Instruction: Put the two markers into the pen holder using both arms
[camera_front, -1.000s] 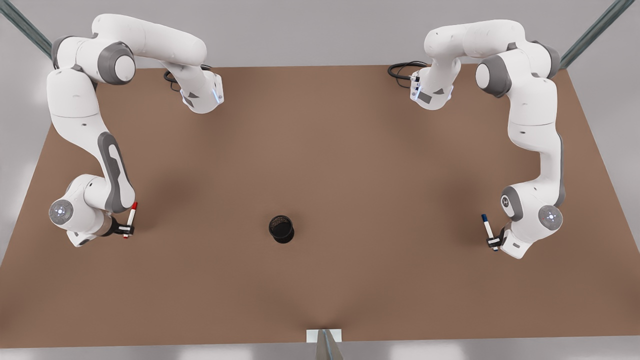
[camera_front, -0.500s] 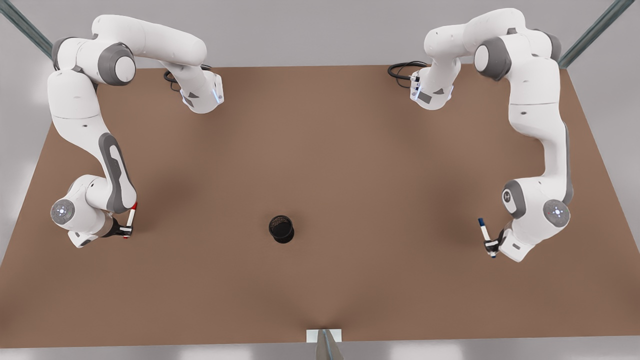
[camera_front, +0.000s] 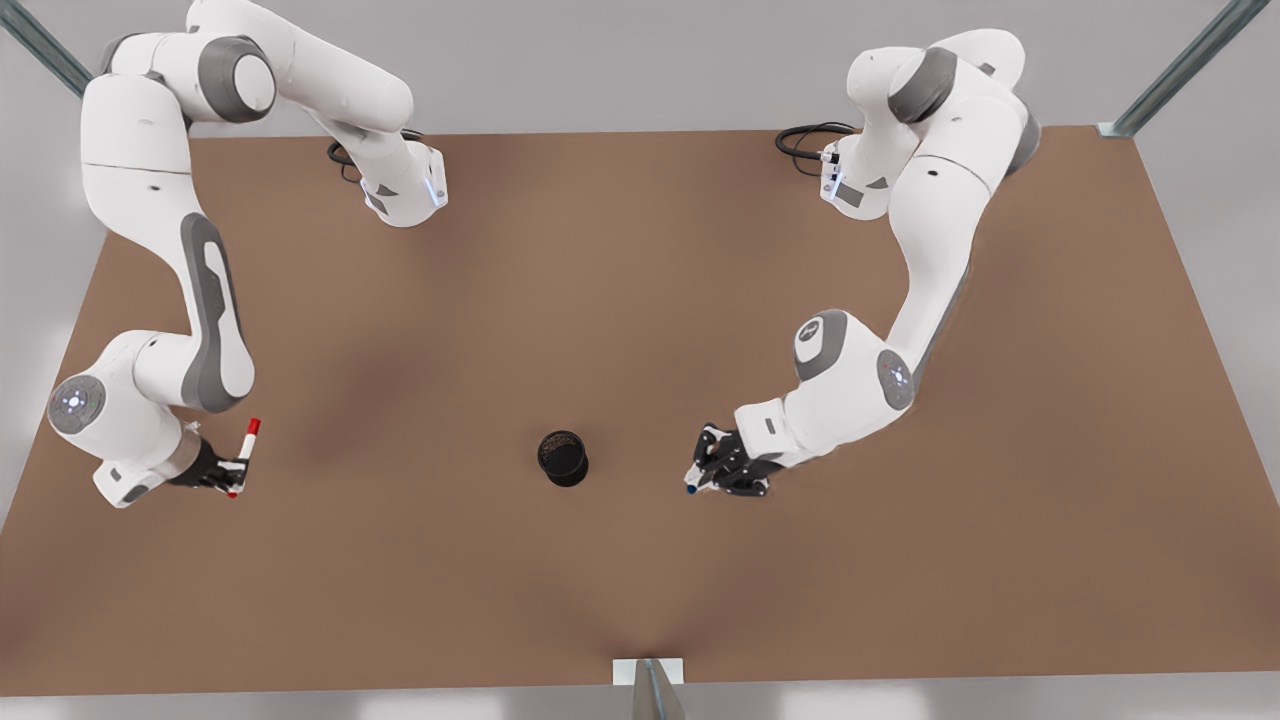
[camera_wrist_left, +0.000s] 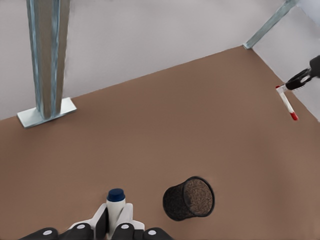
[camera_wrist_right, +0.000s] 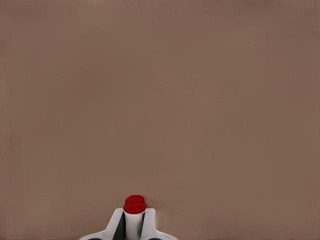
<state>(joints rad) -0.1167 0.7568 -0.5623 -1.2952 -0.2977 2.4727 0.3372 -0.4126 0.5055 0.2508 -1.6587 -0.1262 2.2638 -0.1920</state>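
The blue marker (camera_wrist_left: 116, 200) is pinched by the left gripper (camera_front: 712, 468) just beside the holder (camera_front: 563, 458) on the table (camera_front: 640, 330); well apart from the holder, the red marker (camera_front: 242, 456) is clamped by the right gripper (camera_front: 222, 474).

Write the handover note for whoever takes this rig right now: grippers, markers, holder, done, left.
Left gripper: shut on the blue-capped marker, held off the table close to the pen holder, on the front view's right of it.
Right gripper: shut on the red-capped marker, far out at the front view's left.
Pen holder: upright mid-table, nothing in it.
Done: both markers gripped.
Left: drop the blue one in, then bring the red one over and drop it in.
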